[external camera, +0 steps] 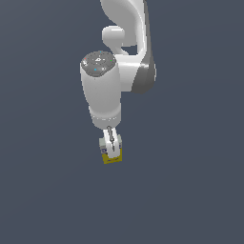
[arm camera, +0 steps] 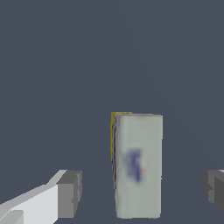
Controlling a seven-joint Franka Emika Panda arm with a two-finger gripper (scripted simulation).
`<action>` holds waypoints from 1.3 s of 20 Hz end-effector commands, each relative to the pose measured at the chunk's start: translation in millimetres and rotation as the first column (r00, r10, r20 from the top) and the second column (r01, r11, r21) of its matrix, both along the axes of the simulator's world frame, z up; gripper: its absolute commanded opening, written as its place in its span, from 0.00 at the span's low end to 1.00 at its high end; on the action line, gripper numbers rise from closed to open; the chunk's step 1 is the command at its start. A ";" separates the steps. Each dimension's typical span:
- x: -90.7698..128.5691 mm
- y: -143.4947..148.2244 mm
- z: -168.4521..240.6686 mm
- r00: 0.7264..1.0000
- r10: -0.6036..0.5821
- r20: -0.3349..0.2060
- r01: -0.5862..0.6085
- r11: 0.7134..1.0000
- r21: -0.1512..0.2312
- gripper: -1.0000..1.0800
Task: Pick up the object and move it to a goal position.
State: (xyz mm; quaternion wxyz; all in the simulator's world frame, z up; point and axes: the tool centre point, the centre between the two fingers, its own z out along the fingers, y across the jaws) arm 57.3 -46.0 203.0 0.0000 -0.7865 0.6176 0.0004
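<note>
The arm reaches straight down over the dark grey bench [external camera: 190,190], its jaws [external camera: 111,150] spread wide around the small carton [external camera: 112,156]. In the wrist view the carton [arm camera: 139,166], white-faced with a blue smudge of lettering and a yellow edge, sits between the two grey fingertips [arm camera: 69,194] with clear gaps either side, neither pad touching it

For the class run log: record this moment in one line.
phase: pre-grasp | gripper: open, straddling carton | small white-and-yellow rectangular carton: between fingers, untouched | grasp: not yet
</note>
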 end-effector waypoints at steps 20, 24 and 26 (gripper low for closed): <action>0.4 -0.3 -51.6 1.000 -0.011 0.001 0.011 1.000 -0.001 0.96; 1.0 -0.3 -51.1 1.000 -0.011 0.001 0.011 1.000 -0.001 0.00; 1.0 -0.3 -51.1 1.000 -0.011 0.001 0.011 1.000 -0.001 0.00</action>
